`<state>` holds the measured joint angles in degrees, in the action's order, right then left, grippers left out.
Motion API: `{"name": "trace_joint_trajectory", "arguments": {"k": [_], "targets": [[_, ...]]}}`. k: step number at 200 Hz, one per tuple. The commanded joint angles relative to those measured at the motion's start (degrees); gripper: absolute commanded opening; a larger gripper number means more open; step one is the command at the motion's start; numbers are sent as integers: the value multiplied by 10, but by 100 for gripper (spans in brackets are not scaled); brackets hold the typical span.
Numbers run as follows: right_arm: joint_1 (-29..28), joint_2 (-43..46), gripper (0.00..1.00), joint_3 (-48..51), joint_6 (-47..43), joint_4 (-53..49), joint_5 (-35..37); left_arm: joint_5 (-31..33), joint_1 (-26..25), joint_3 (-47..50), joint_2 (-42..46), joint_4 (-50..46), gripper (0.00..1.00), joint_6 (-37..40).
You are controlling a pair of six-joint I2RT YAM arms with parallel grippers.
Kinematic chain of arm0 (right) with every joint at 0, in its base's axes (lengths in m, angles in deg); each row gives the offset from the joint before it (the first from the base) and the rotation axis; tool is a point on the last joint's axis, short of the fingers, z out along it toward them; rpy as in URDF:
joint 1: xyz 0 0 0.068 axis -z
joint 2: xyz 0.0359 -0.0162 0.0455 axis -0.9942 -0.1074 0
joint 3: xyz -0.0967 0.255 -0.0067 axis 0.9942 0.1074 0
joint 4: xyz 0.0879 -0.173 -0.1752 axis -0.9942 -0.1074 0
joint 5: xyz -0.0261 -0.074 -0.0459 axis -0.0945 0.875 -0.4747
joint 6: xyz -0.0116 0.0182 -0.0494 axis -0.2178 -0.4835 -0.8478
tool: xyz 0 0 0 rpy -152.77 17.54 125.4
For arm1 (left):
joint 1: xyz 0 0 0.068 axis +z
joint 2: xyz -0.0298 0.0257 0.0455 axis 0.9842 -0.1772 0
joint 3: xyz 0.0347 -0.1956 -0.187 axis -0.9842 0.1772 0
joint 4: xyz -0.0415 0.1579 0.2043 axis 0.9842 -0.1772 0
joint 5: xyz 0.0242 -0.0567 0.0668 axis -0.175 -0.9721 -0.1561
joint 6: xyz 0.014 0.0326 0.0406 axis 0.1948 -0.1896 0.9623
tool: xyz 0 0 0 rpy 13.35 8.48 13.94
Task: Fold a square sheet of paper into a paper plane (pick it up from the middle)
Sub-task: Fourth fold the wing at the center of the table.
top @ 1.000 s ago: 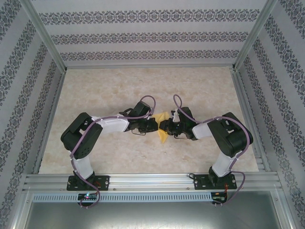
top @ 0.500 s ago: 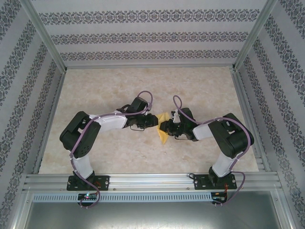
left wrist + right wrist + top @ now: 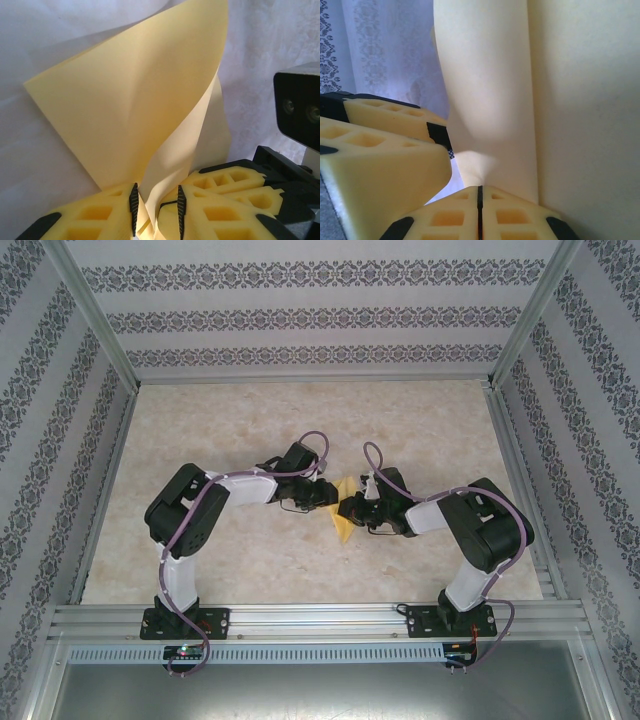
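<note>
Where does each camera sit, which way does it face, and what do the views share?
Top: above and behind the arms, looking down at the table; both arms show, bases nearest, left hand and right hand at the paper.
Left wrist: on that wrist, looking along its fingers at the raised paper; the right hand sits beside them.
Right wrist: on that wrist, looking along its shut fingers into the paper; left hand's fingers at left.
Shared: all see the paper; each wrist view catches the other hand.

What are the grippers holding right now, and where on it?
The square sheet of paper: right gripper pinches one edge; left gripper straddles it alongside, grip unclear.
</note>
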<state>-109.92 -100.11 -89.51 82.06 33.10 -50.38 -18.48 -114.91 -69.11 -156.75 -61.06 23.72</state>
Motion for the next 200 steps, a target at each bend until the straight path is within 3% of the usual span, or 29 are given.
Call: {"name": "trace_joint_trajectory", "arguments": {"k": [1, 35, 74, 118, 200], "targets": [[-2, -9, 7, 16, -19, -51, 13, -2, 4, -17, -14, -16, 28, 10], [-2, -10, 5, 15, -21, -51, 10, -15, 4, -22, -25, -4, 18, 6], [-2, -8, 5, 14, -25, -55, 13, 4, 5, -29, -28, -40, 17, 33], [-2, -5, 5, 12, -27, -59, 11, 11, 5, -28, -27, -52, 4, 44], [-9, 72, 11, 6, -51, -103, 13, 41, 5, -22, -27, -91, 0, 86]]}}
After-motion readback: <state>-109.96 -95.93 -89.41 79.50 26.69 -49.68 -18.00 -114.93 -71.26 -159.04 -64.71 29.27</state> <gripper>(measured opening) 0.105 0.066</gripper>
